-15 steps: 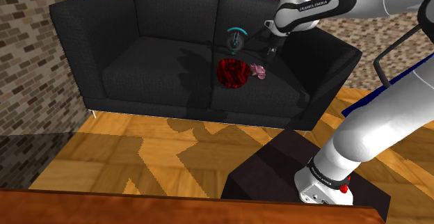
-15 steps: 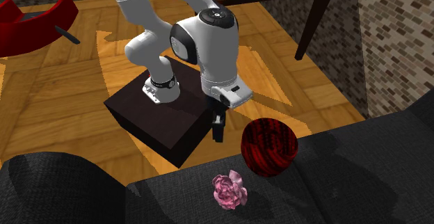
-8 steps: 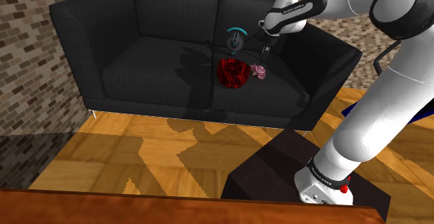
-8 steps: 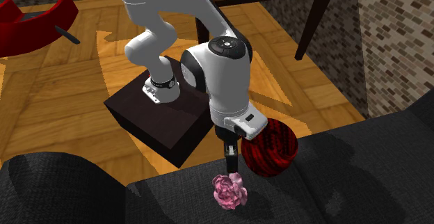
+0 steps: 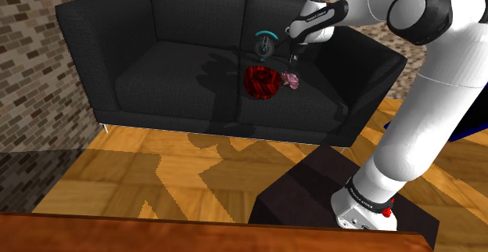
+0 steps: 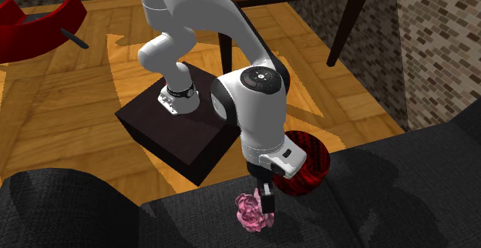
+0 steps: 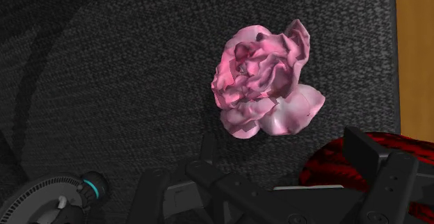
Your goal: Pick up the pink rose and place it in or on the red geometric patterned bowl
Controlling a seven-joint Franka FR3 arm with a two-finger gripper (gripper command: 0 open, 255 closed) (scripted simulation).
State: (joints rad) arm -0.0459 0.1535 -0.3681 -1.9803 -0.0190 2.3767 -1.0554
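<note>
Two things matter here: the pink rose (image 5: 292, 80) and the red bowl (image 5: 260, 84) with a black pattern. Both sit on the seat of a black sofa (image 5: 172, 63) in the upper middle of the shoulder view. The pink rose lies just to the right of the red bowl there, and I honestly can't tell whether they touch.

The black gripper (image 5: 293, 59) hangs right over the flower, pointing down. In the second exterior view, at the bottom middle of the frame, the gripper (image 6: 267, 208) is down at the pink rose (image 6: 247, 212). The red bowl (image 6: 308, 158) is partly hidden behind the wrist, a bit up and to the right.

In the wrist view the fingers (image 7: 372, 161) stand apart, so the gripper is open and nothing is clasped. The pink rose (image 7: 266, 83) lies on the sofa fabric just ahead of them, and the bowl's rim (image 7: 334, 170) pokes in beside one finger.

A small round thing (image 5: 266, 43) with a teal ring sits on the seat above the bowl. The dark box stand (image 5: 305, 203) sits on the wood floor (image 5: 156, 172) at the lower right.
</note>
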